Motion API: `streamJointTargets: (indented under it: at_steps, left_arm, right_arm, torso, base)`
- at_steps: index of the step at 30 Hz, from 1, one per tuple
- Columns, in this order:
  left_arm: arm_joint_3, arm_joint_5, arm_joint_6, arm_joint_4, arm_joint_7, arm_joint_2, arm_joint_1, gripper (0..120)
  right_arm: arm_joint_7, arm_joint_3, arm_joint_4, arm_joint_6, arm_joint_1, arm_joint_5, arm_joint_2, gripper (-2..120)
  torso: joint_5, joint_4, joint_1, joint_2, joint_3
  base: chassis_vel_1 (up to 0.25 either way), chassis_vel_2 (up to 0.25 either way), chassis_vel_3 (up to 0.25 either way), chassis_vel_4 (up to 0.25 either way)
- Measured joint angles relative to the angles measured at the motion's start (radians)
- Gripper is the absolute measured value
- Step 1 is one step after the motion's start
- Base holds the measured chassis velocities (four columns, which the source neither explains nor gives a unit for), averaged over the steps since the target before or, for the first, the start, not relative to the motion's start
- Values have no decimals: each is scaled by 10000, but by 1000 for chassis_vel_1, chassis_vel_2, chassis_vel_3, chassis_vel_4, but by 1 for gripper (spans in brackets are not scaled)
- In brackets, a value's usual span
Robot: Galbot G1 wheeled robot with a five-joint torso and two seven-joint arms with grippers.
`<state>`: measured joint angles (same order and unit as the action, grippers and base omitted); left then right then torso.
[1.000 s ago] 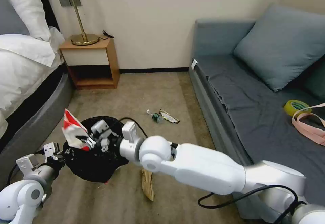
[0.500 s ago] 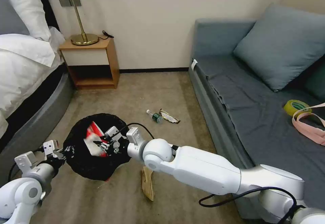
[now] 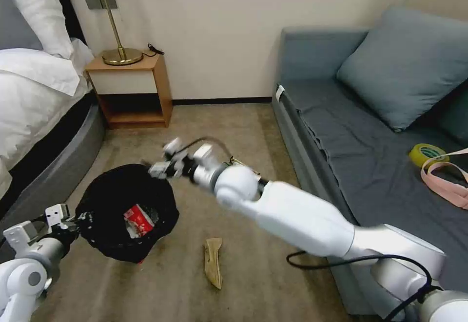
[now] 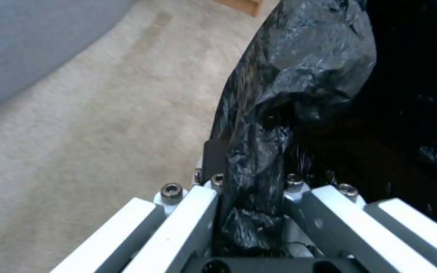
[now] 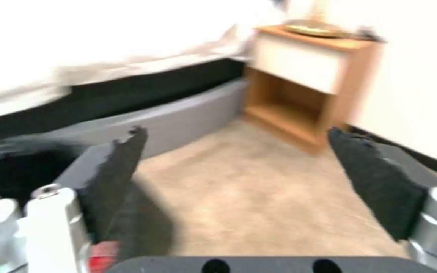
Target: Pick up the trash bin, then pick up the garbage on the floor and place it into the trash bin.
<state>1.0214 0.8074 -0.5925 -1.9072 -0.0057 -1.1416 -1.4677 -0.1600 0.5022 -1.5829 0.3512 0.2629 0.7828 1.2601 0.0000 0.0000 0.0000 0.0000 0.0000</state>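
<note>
The left gripper [image 3: 73,218] is clamping the trash bin [image 3: 127,210] by its bag rim, and the red-and-white packet [image 3: 139,220], a second ago pinched above the bin, is now lying inside. The right gripper [image 3: 165,164] is swinging away past the bin's far rim, jaws spread and empty. The tan wrapper [image 3: 213,262] is lying just beside the bin, its long axis pointing away from the robot, nearer the right arm.

Open carpet: a bare strip of floor [image 3: 214,127] runs from picture centre up to the wall, free for a claw.
Left edge: bed [image 3: 44,117] and nightstand [image 3: 131,90] wall off the upper left.
Right half: sofa [image 3: 351,132] blocks that side.
Lower left: trash bin [image 3: 124,215] hangs above the carpet, pinched at its rim by the left claw [image 4: 251,197].
Lower centre: tan wrapper [image 3: 213,262] lies just beside the bin, carpet bare around it.
Centre: right claw [image 3: 163,166], jaws spread, hangs above the bin's far rim; its arm crosses the lower right.
</note>
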Motion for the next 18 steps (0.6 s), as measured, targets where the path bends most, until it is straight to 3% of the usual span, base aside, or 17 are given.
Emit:
streamJointTargets:
  at_steps: [7,10,12,14,18]
  left_arm:
    - [313,12,79,277,95,34,26,2]
    - [549,174,81,423,26,13,162,2]
    - [580,192,81,440,22,15,163,2]
    - [638,209,82,478,31,28,140,2]
    - [649,209,87,490,35,-4,133,2]
  right_arm:
    - [0,-862,0,1347,856,501,-939,100]
    - [-36,-873,-434,2599,1710,1414,-1597,100]
    - [-89,-863,-501,2790,1832,1626,-1651,100]
    - [-907,-566,-712,3745,2260,3214,-1737,100]
    - [-2039,99,-556,3946,2449,4843,-1430,100]
  torso:
    - [1,0,0,0,0]
    - [1,-8,0,0,0]
    - [2,-8,0,0,0]
    - [1,-2,0,0,0]
    - [0,-1,0,0,-1]
  base:
    - [0,0,0,0]
    - [0,0,0,0]
    - [0,0,0,0]
    - [0,0,0,0]
    - [0,0,0,0]
